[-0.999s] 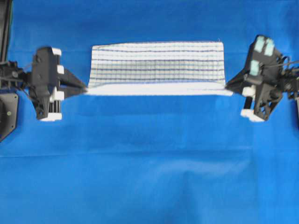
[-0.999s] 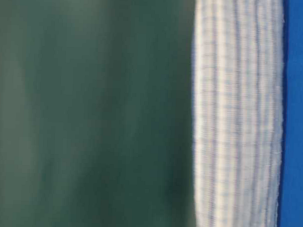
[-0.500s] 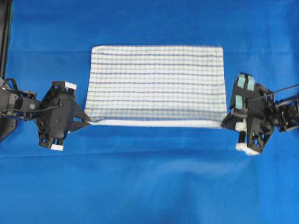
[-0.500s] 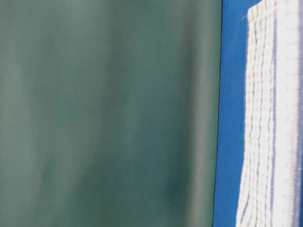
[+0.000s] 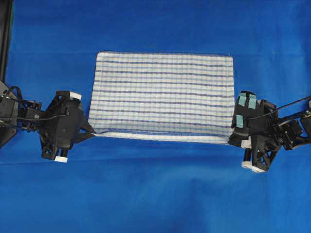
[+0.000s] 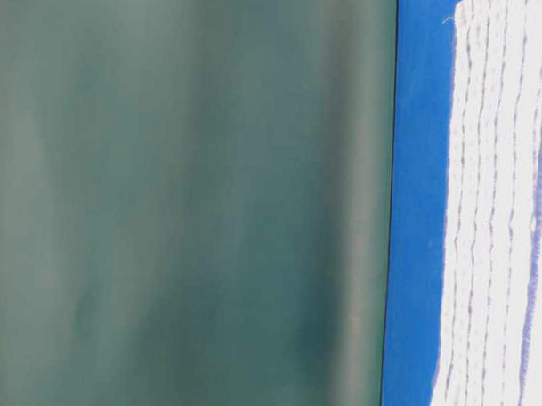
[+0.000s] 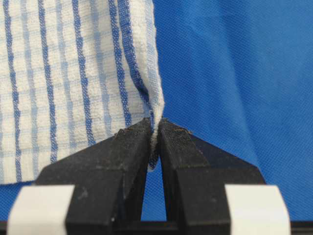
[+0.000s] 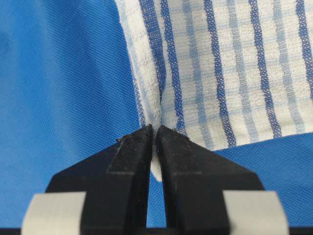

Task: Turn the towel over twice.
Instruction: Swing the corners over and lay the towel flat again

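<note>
A: How is the scene lit?
B: Bright, even light is cast from above; only faint shadows are seen under the towel [image 5: 163, 97] edge.

A: Is anything blurred?
B: The table-level view is rendered soft only in the green background at left. In the wrist views the weave is sharply resolved, and no glare is noted.

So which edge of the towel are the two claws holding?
The long edge nearest the bottom of the overhead view: the left gripper and right gripper each pinch a corner of the towel there.
</note>
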